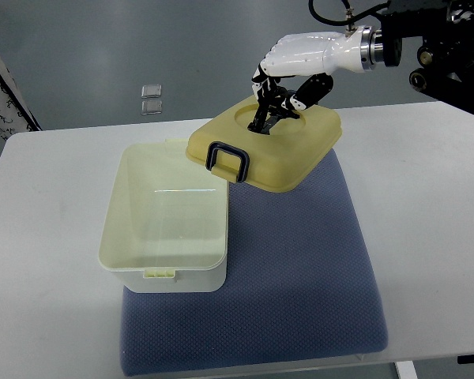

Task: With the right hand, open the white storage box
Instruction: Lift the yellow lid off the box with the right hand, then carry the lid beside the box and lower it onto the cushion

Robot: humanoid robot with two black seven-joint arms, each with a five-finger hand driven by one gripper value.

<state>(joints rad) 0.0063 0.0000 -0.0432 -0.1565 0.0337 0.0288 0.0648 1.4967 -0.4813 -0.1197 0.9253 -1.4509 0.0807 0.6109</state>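
One right hand [278,99] gripping lid [265,146] | box [167,217] uncovered | blue mat [300,260] beneath

From my feed I see a white table [426,197] filling most of the view, with a blue mat [300,276] lying on it toward six o'clock. Beyond it, at twelve, is grey floor [142,47] bearing two small clear squares [151,99]. A patterned panel [4,87] leans in at nine.
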